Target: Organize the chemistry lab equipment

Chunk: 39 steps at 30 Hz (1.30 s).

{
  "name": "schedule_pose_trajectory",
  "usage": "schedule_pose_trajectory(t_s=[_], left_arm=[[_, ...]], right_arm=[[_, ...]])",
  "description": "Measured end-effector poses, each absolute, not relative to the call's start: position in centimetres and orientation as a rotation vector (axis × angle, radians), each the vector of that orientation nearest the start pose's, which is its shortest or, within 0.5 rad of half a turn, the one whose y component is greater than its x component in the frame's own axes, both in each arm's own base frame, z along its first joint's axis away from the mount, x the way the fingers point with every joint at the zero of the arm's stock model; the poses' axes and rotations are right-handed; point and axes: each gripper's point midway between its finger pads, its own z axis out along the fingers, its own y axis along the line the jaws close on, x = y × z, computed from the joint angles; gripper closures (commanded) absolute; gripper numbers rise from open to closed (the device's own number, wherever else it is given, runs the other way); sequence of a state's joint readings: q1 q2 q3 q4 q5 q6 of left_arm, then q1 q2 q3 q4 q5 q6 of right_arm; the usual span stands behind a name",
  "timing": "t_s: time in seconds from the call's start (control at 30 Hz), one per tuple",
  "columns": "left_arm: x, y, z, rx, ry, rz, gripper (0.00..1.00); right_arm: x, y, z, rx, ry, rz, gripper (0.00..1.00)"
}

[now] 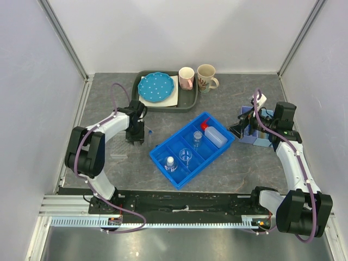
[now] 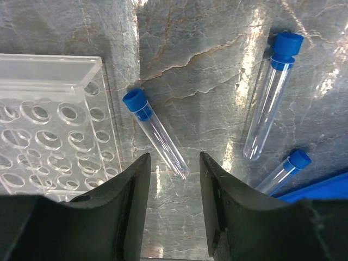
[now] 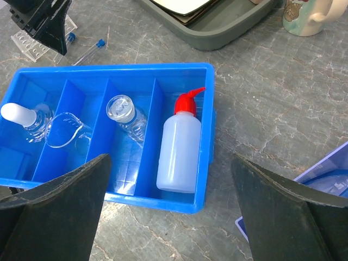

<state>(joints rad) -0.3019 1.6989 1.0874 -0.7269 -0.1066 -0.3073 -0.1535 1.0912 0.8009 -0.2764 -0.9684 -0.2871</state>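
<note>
Table (image 1: 244, 168), grey and stone-patterned, carries everything. Bin (image 1: 176, 134), blue and divided, sits at its centre with its long ends toward 2 and 8 o'clock. Tray (image 1: 187, 104) lies at the bin's 12 o'clock and holds a dotted plate (image 1: 156, 88). A smaller mug (image 1: 186, 78) stands in the tray and a taller mug (image 1: 206, 76) just beside it, at its 2 o'clock.

Right gripper (image 3: 168, 160) hangs at the bin's 3 o'clock, fingers spread wide and holding nothing. Left gripper (image 2: 174, 176) points down at the table at the bin's 9 o'clock. Its fingers are set narrow but not closed, and the round end of a tube (image 2: 155, 130) lies between them, touching neither.

Rack (image 2: 49, 125), clear, lies just beside that tube's blue cap. Bottle (image 3: 179, 155) lies in the bin's 2 o'clock compartment. Toward 8 o'clock come a vial (image 3: 122, 109), a beaker (image 3: 65, 130) and a white-capped flask (image 3: 22, 117). In the left wrist view a second tube (image 2: 266, 98) and a third tube (image 2: 283, 171) lie on the table at the first tube's 3 o'clock.
</note>
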Motion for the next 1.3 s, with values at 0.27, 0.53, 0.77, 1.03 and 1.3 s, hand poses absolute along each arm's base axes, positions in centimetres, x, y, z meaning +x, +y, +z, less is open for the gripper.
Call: schedule_pose_trajectory(t_s=[0.27, 0.53, 0.77, 1.03, 1.3], left_arm=[[29.6, -8.7, 2.2, -0.06, 2.907, 0.051, 0.6], [29.4, -8.8, 1.4, -0.106, 2.9, 0.039, 0.71], [29.4, -9.0, 1.3, -0.146, 2.886, 0.014, 0.87], [28.6, -8.5, 2.5, -0.184, 2.814, 0.0, 0.91], [30.0, -9.8, 11.5, -0.173, 2.459, -0.234, 0.93]], right_arm=[[29.9, 9.3, 20.1, -0.66, 1.843, 0.744, 0.02], [29.9, 9.3, 20.0, -0.658, 1.848, 0.748, 0.02], [29.8, 9.4, 20.0, -0.656, 1.853, 0.751, 0.02], [29.7, 9.4, 20.0, -0.66, 1.85, 0.754, 0.02], [29.3, 10.1, 19.9, -0.674, 1.84, 0.826, 0.02]])
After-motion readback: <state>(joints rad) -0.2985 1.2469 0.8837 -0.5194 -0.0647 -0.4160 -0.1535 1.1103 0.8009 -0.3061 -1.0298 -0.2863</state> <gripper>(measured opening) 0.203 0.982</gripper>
